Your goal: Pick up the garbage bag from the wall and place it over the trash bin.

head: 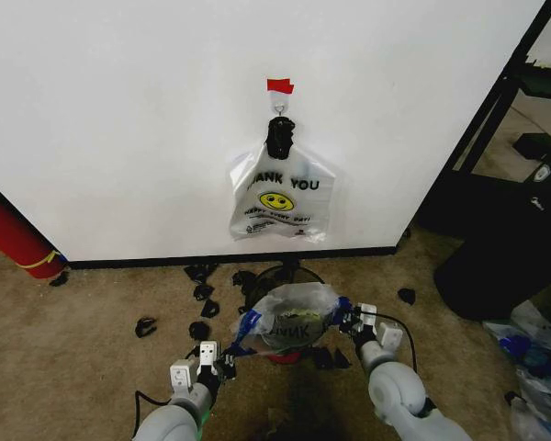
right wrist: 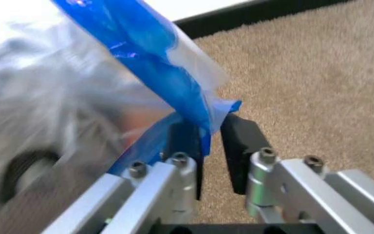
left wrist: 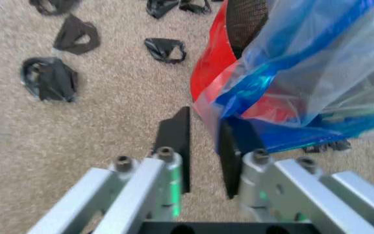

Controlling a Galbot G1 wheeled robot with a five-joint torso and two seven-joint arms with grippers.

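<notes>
Wall w/ a white smiley bag on its hook. Garbage bag sat draped over the trash bin on carpet. I saw left gripper jaws apart beside bag's corner; right gripper open at bag's blue edge.

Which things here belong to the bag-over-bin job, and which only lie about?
Job:
garbage bag, draped over the bin
trash bin
left gripper at the bag's blue edge
right gripper, blue edge between its fingers
wall

Lying about:
THANK YOU bag on the hook
black scraps on the carpet
red roll
</notes>
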